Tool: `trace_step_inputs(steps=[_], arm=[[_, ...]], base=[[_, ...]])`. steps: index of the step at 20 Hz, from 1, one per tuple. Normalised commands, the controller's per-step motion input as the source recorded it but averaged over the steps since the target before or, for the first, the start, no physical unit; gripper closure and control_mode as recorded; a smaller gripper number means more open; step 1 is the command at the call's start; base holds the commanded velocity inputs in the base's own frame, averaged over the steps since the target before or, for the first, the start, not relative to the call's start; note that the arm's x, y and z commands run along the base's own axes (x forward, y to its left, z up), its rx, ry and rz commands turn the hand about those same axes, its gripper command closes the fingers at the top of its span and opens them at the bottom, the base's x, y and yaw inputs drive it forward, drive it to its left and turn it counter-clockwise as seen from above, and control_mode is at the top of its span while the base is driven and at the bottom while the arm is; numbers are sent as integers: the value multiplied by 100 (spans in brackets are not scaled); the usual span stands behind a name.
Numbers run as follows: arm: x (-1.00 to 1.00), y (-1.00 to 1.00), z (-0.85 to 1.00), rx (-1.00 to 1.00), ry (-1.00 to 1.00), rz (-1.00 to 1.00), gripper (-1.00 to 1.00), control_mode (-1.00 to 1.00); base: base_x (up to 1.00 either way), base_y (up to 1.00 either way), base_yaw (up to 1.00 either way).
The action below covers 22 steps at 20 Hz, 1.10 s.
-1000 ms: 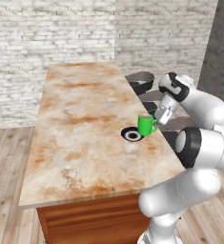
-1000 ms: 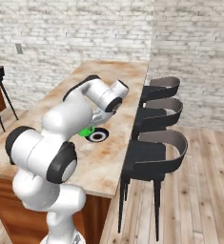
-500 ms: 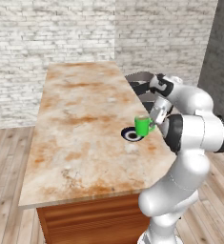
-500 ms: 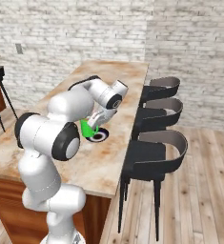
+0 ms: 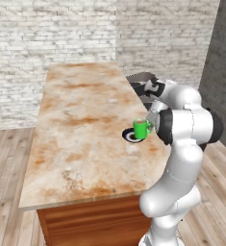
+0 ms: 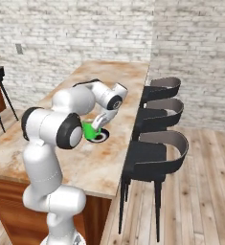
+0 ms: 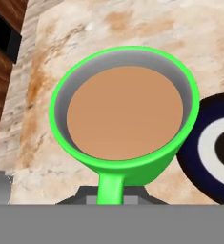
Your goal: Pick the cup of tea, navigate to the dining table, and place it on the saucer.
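Holding the cup of tea (image 5: 142, 129) by its handle: claw (image 5: 152, 124), right of centre in the left base view, partly hidden behind the white forearm; fingers themselves not made out, so clamped judged only from the cup hanging at the wrist. Same cup (image 6: 89, 131) left of centre in the right base view, tucked against the arm's dark elbow joint, with the claw (image 6: 97, 125) just above and right of it.

Cup: bright green, upright, brown liquid level inside (image 7: 125, 112), handle running down to the bottom middle of the hand view.

Saucer (image 5: 131, 135): black disc with white ring, lying on the desk (image 5: 81, 134) near its right edge, centre of the left base view; cup overlapping its right part, touching or just above not told. Saucer (image 6: 100, 137) in the right base view just right of and below the cup; in the hand view saucer (image 7: 213, 147) at the right edge, partly covered by the cup's rim, cup off-centre from it.

Desk: mottled beige-and-rust top, reddish-brown wood base, running from lower left to upper centre.

Three dark stools (image 6: 157, 153) along the desk's side, right half of the right base view. White brick wall (image 5: 52, 33) behind; wood plank floor (image 6: 200, 191).
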Motion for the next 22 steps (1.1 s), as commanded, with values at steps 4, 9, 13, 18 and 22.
trace_step_inputs(steps=[4, 9, 13, 18, 22], arm=[[33, 0, -22, 0, 0, 9, 100, -100], [39, 0, -15, 0, -2, 7, 100, -100], [30, 0, -12, 0, -2, 6, 100, -100], [13, 0, -10, 0, -5, 6, 100, -100], [0, 0, -21, 0, -5, 5, 100, -100]], base=[[0, 0, 0], [0, 0, 0], [0, 0, 0], [0, 0, 0], [0, 0, 0]])
